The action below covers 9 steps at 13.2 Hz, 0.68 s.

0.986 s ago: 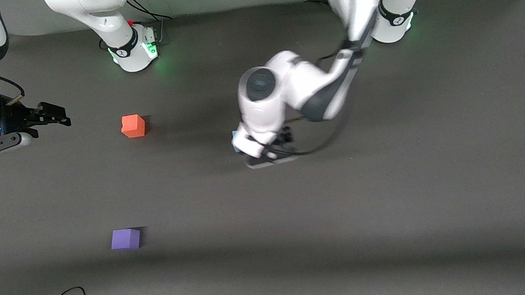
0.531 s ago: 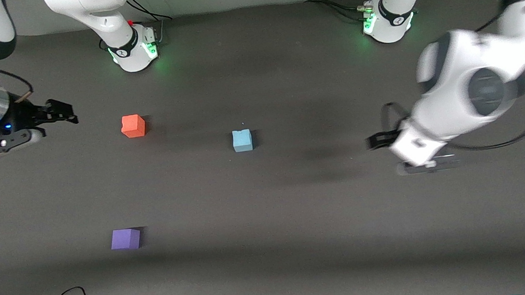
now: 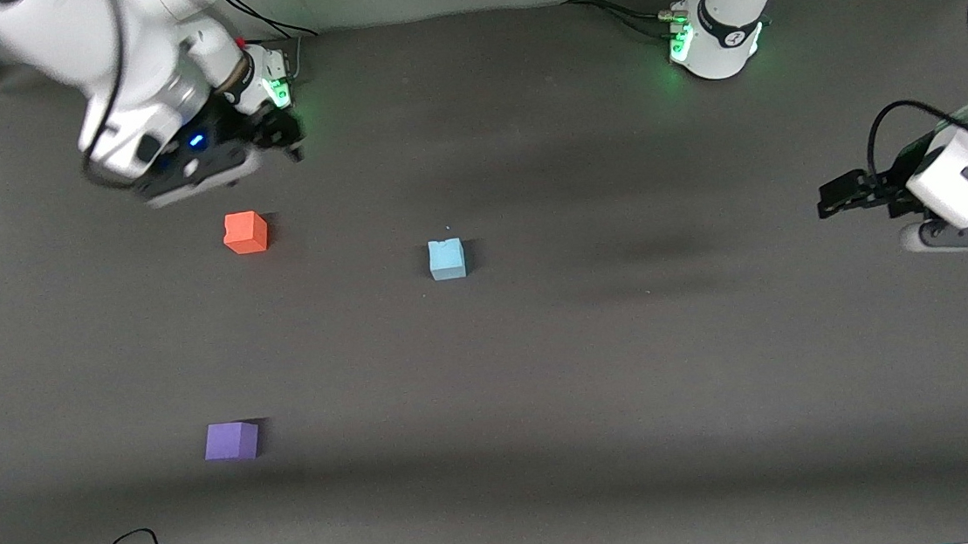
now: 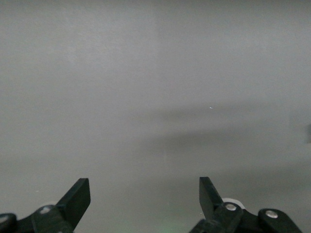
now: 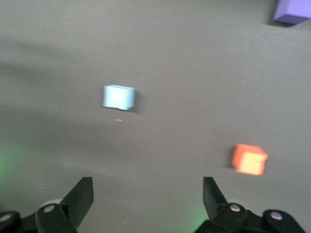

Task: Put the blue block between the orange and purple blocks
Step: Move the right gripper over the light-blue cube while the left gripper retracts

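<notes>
Blue block (image 3: 446, 259): sits alone on the table (image 3: 634, 382), near its middle, a little toward the edge where the arm bases stand; nothing touches it. It also shows in the right wrist view (image 5: 118, 96).
Orange block (image 3: 245, 232): on the table toward the right arm's end, farther from the front camera than the blue block and well apart from it; also seen in the right wrist view (image 5: 250, 159).
Purple block (image 3: 231, 440): toward the right arm's end as well, much nearer the front-camera edge of the table than the orange block; only a corner of it shows in the right wrist view (image 5: 293, 10).
Gap between orange and purple: bare table; the blue block lies off to the side of that line, toward the left arm's end.
Right pincer (image 3: 279, 134): up in the air just in front of the right arm's base, over the table near the orange block; its fingers (image 5: 81, 196) stand wide apart and hold nothing.
Left pincer (image 3: 837, 195): up over the left arm's end of the table, well apart from all three blocks; its fingers (image 4: 77, 196) are spread apart, with only bare table beneath them.
</notes>
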### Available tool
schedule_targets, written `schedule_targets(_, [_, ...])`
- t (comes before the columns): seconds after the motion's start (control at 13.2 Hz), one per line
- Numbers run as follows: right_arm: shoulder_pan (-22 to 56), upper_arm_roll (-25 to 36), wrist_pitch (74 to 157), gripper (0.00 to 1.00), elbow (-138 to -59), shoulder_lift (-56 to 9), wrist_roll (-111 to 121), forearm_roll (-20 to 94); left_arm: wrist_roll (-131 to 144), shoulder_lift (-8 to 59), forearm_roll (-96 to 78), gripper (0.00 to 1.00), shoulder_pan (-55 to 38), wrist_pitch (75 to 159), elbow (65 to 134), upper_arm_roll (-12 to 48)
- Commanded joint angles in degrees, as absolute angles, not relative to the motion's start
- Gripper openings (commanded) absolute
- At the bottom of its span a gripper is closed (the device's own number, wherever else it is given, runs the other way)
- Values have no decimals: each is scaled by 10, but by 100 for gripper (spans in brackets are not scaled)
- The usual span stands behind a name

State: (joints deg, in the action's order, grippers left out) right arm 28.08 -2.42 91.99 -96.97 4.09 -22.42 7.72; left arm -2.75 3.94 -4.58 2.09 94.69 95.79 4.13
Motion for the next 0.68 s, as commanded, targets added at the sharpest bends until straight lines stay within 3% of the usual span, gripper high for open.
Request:
schedule_targets(0.0, [356, -16, 905, 100, -849, -45, -356, 90, -43, -2, -31, 100, 30, 949, 983, 47])
schedule_targets(0.38, [425, -15, 918, 100, -805, -134, -451, 83, -37, -14, -25, 100, 27, 938, 966, 46])
schedule_targets(0.61, [431, -15, 1017, 100, -860, -175, -440, 81, -43, -18, -24, 100, -37, 925, 955, -25])
